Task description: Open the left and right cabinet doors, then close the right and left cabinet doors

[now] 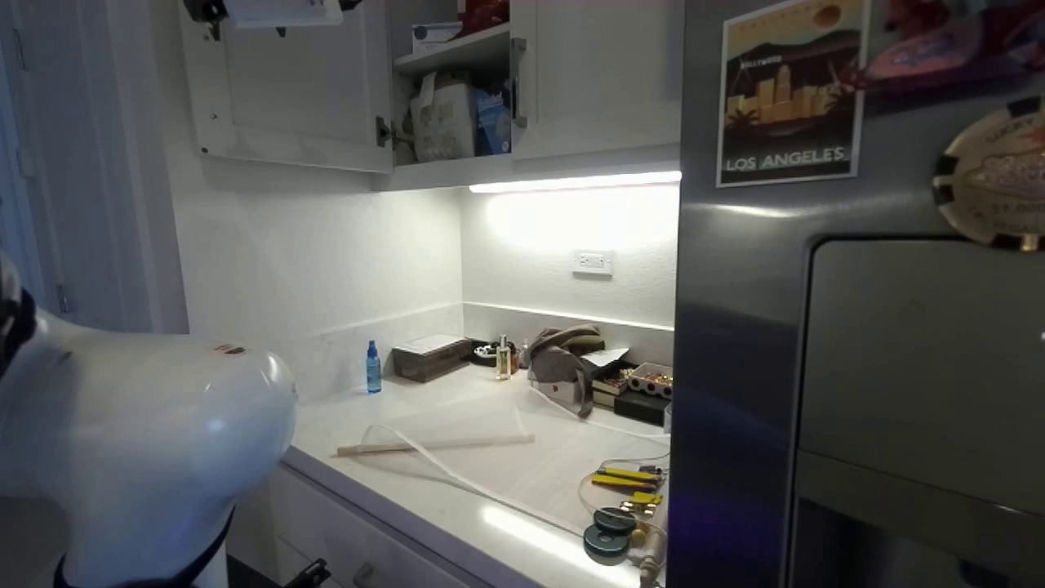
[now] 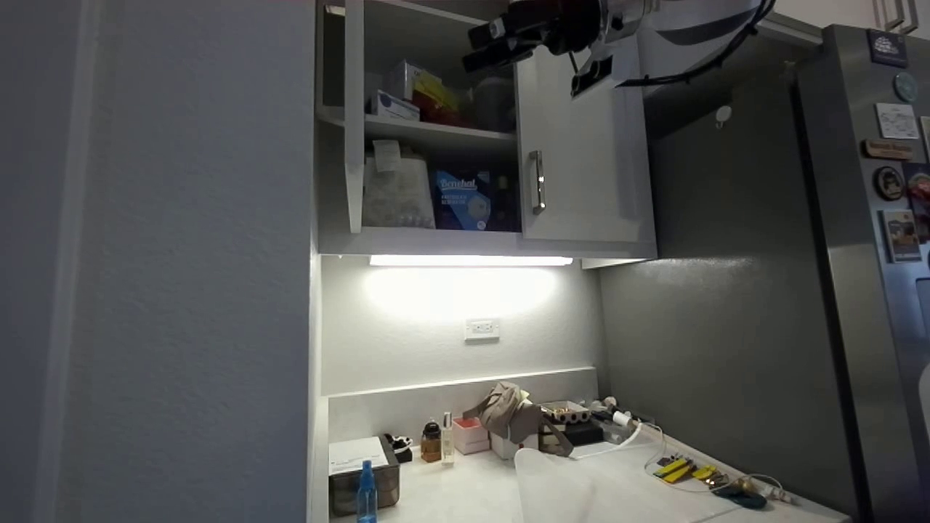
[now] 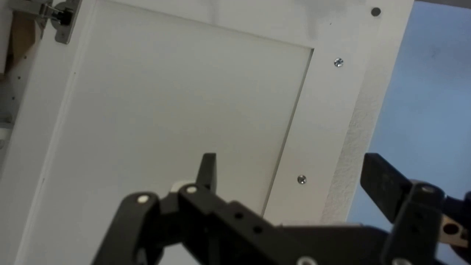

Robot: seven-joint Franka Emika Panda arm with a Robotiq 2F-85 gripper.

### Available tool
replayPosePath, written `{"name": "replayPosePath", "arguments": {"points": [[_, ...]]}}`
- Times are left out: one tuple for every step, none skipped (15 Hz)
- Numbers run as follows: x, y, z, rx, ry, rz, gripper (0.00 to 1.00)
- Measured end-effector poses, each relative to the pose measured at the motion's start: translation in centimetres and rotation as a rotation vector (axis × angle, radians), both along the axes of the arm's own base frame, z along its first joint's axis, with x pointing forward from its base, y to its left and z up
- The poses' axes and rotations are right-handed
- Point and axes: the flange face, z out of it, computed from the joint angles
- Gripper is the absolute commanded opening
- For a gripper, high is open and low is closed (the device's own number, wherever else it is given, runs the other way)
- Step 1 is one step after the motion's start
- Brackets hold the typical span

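The left cabinet door [image 1: 302, 90] stands swung open, its inner face showing; an exterior view catches that door [image 2: 354, 145] nearly edge-on. The right cabinet door [image 2: 592, 160] is closed, with its silver bar handle [image 2: 538, 181] at the left edge. High up before the cabinet, my gripper [image 2: 471, 49] points toward the opened side, partly in front of the shelves. In the wrist view the gripper [image 3: 289, 162] is wide open with nothing between its fingers. Beyond them lies the inner face of the left door [image 3: 184, 103], with a hinge and two screws. The left door's handle is hidden.
Cabinet shelves [image 2: 443, 129] hold boxes and bags. Below, the counter [image 1: 457, 408] carries a blue spray bottle [image 1: 373, 367], boxes, cloth and small tools. A steel fridge [image 1: 735, 327] borders the cabinet on one side, and a wall [image 2: 189, 254] on the opposite side.
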Motion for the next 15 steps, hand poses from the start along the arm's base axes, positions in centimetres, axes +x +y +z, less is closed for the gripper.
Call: {"name": "replayPosePath", "arguments": {"points": [[0.1,0.2,0.6,0.014,0.015,-0.012,1.0],[0.4,0.4,1.1,0.033,0.035,-0.025,1.0],[0.7,0.6,1.7,0.055,0.057,-0.04,1.0],[1.2,0.8,2.2,0.078,0.081,-0.053,1.0],[1.7,1.1,2.7,0.102,0.108,-0.067,1.0],[2.2,1.4,3.2,0.128,0.138,-0.081,1.0],[2.7,1.7,3.6,0.15,0.166,-0.09,1.0],[3.1,2.1,3.9,0.169,0.196,-0.096,1.0],[3.4,2.5,4.2,0.184,0.22,-0.097,1.0],[3.6,2.7,4.2,0.186,0.227,-0.095,1.0],[3.6,2.7,4.1,0.185,0.229,-0.094,1.0],[3.6,2.7,4.1,0.185,0.23,-0.094,1.0],[3.6,2.7,4.1,0.186,0.229,-0.094,1.0],[3.6,2.7,4.2,0.186,0.229,-0.094,1.0],[3.6,2.6,4.2,0.188,0.229,-0.095,1.0]]}}
